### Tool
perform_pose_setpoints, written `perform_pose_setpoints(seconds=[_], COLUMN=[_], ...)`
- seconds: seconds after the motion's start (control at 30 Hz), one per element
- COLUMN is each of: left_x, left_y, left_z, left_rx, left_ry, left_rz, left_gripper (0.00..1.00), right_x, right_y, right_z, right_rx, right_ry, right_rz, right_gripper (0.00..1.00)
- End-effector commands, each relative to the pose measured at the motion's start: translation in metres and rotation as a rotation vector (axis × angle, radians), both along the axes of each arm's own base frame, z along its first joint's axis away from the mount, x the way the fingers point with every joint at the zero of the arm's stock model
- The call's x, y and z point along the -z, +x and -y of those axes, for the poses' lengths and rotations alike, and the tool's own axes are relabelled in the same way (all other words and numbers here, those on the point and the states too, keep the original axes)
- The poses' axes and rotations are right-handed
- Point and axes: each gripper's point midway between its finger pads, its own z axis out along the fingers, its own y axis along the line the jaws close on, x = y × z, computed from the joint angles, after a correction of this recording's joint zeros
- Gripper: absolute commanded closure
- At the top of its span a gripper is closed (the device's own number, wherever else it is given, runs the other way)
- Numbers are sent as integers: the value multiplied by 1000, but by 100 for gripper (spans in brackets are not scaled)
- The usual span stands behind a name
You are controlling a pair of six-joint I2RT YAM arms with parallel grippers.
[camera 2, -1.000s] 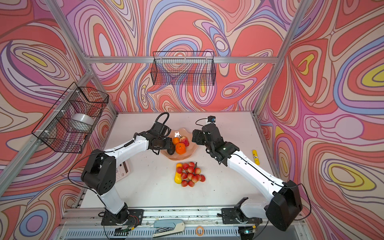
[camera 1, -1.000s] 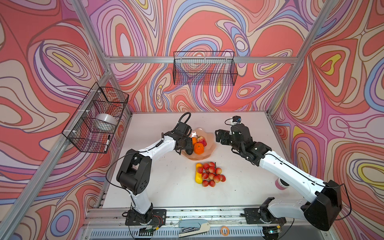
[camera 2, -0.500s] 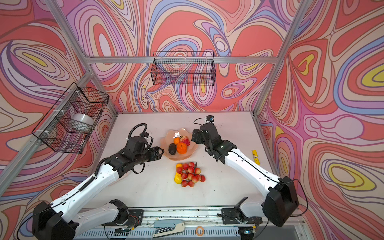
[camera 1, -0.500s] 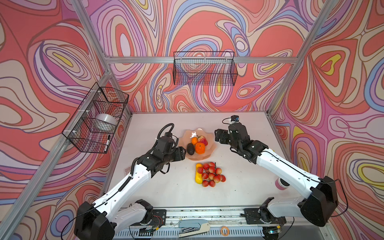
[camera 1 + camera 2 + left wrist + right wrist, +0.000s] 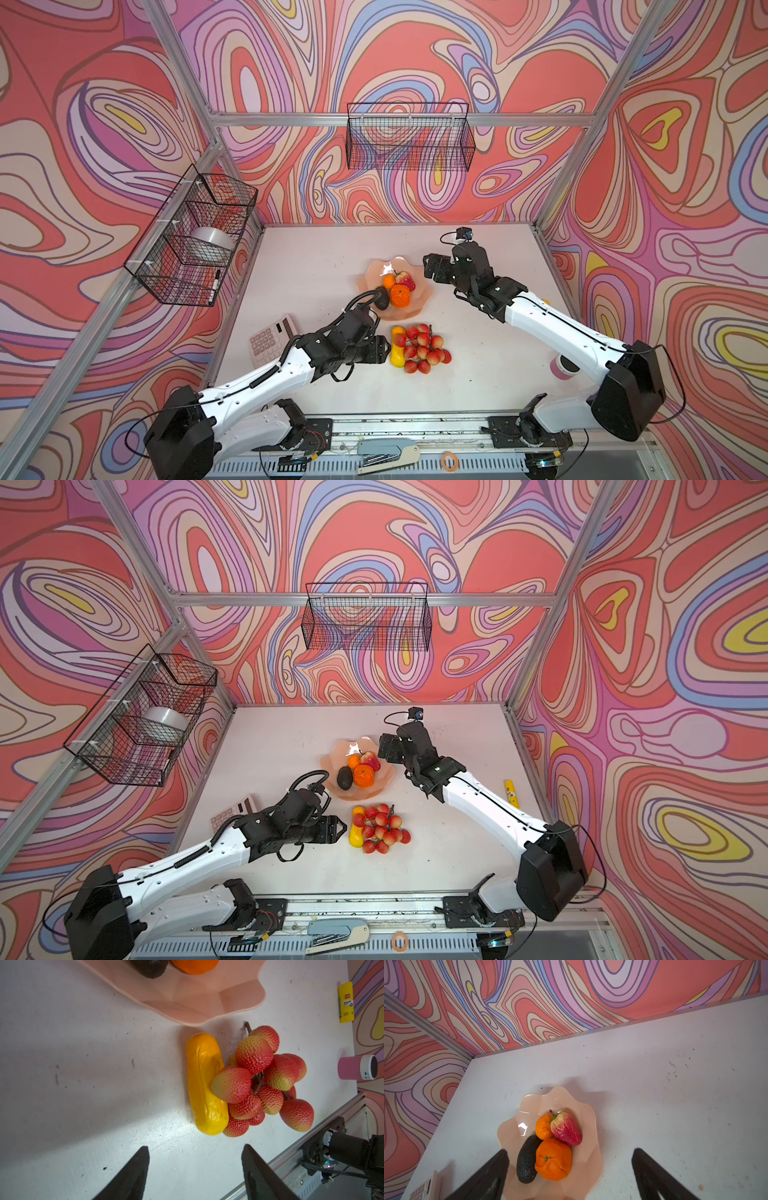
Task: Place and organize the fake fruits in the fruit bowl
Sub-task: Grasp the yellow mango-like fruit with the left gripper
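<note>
**Lining Up the Left Gripper [image 5: 195,1147] on the Long Yellow Fruit [image 5: 205,1084]**

Hovering just beside the fruit, on the side away from the bunch of red berries [image 5: 261,1080], jaws spread and nothing between them, no contact yet. Lying on the table just outside the rim of the fruit bowl [image 5: 187,1001], with the berries pressed against one flank. Already in the bowl, clustered together: avocado [image 5: 527,1159], large orange [image 5: 553,1159], small orange [image 5: 543,1127], strawberry [image 5: 566,1128].

Square the jaws across the narrow width, never along the length. Aim for the end nearest the bowl, where the flank looks free. Toward the other end the bunch overlaps and would probably snag a finger. Lower until the pads bracket the fullest part, then close gently, since the glossy, dented skin is likely soft and slippery. Lift straight up before crossing the rim, to avoid dragging the bunch or nudging the bowl. Set down on the bare part of the bowl facing the berries.

Leave the right gripper [image 5: 430,269], spread wide and empty beside the bowl, clear of that path.
</note>
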Motion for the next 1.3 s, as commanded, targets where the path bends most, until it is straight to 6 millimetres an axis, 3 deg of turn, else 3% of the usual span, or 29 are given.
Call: perform_pose_setpoints(seconds=[0.0,0.2,0.47,0.73,1.07,1.27], left_x=[6,17,34,47,45,35], left_y=[6,13,18,19,7,-3], left_z=[15,37,53,58,30,3], left_rx=[10,58,88,91,73,42], left_ry=[-25,-26,-3,13,96,143], left_rz=[-15,-43,-83,-124,-116,-86], left_gripper=[30,30,37,59,84,85], right_x=[0,2,7,10,12,15], right_y=[1,-4,-4,-5,-4,-1], right_z=[4,16,23,28,28,24], right_rx=[10,38,47,56,62,54], right_ry=[13,-6,-15,-20,-3,13], right_rz=[5,8,3,0,-3,-11], right_gripper=[3,3,3,3,3,3])
